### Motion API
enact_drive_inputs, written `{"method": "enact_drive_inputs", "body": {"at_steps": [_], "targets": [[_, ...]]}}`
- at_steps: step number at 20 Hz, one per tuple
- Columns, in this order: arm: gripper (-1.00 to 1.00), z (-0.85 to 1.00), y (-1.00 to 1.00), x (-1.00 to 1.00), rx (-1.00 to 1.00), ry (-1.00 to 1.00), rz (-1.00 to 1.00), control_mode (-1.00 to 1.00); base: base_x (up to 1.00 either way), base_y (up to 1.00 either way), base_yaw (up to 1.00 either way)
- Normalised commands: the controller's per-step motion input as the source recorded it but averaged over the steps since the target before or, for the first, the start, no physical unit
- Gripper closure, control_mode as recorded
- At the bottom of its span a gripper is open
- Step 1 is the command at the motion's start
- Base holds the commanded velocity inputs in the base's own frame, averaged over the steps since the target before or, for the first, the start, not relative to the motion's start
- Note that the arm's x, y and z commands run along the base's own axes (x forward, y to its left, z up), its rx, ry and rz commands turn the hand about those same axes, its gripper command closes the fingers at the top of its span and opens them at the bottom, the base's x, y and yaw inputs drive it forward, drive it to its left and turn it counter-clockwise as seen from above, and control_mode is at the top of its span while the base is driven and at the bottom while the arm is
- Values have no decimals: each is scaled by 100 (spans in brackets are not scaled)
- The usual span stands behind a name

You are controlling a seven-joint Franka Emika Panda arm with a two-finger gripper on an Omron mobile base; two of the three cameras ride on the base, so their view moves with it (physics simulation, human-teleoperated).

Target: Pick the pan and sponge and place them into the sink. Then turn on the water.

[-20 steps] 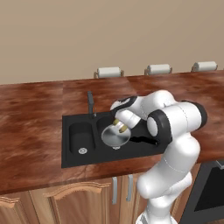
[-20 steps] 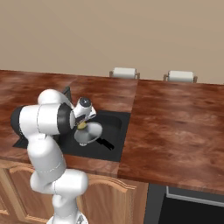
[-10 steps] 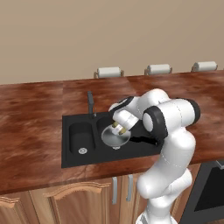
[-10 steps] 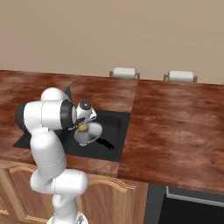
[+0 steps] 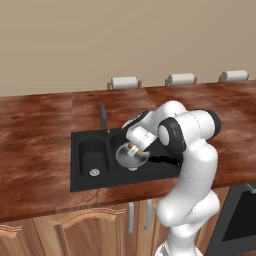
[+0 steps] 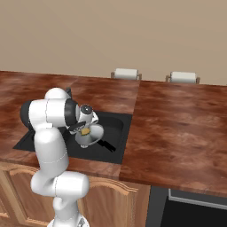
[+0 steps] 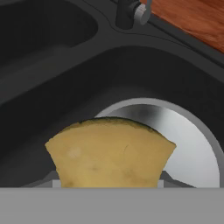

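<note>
The left base view looks forward and down from behind the arm, which rises at its 5 o'clock, with the sink (image 5: 95, 150) near centre. The right base view faces the same way from the other side, arm at 8 o'clock. Both share the sink, the counter (image 6: 177, 124) and the back wall. The hand view sits very close above the larger basin, with the faucet (image 7: 129, 13) at 12 o'clock.

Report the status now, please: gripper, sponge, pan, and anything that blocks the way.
Gripper shut on the sponge, above the large basin of the sink. Pan already lies in that basin, directly below. Nothing blocks the drop.
</note>
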Motion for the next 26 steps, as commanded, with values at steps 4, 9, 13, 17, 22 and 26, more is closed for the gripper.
{"method": "enact_drive_inputs", "body": {"at_steps": [4,9,13,17,22,26], "targets": [[100,-18,-6,10,-1,-3,0,-100,0,0,0],[100,-21,-5,6,-1,-3,1,-100,0,0,0],[100,-22,-1,8,-1,-3,1,-100,0,0,0],[100,-24,0,9,-1,-2,1,-100,0,0,0],[100,-21,0,10,0,0,1,-100,0,0,0],[100,-19,0,10,-1,0,0,-100,0,0,0]]}}
